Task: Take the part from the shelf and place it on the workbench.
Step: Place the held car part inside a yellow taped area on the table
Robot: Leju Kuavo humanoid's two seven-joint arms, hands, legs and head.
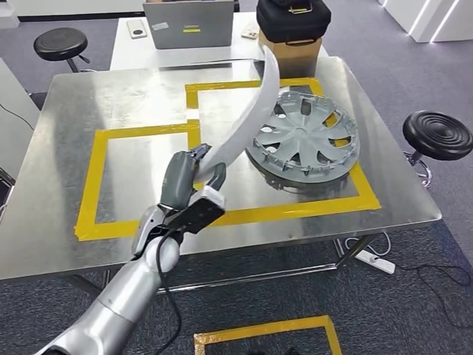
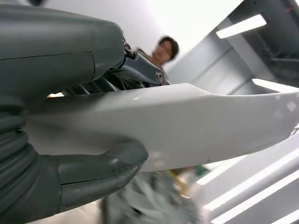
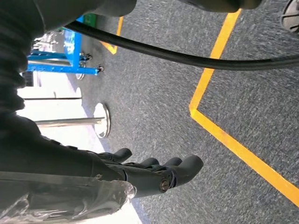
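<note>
- A steel-topped workbench marked with yellow tape rectangles stands on grey carpet, a black round stool at its right and another stool at its far left.
- A silver wheel cover lies flat inside the right-hand tape rectangle.
- Beyond the bench, a white table carries a grey laptop and a black case set on a cardboard box.
- The robot's left hand grips the near end of the part, a long, curved white trim strip, over the bench's front half.
- The strip rises from the hand and arcs away to the right, its far end above the bench's back edge, in front of the cardboard box.
- From the left wrist, the thick thumb wraps under the white strip and the darker fingers lie over it; a blurred person stands behind.
- The right hand hangs over carpet with yellow floor tape; its fingers lie loosely extended and appear to hold nothing.
</note>
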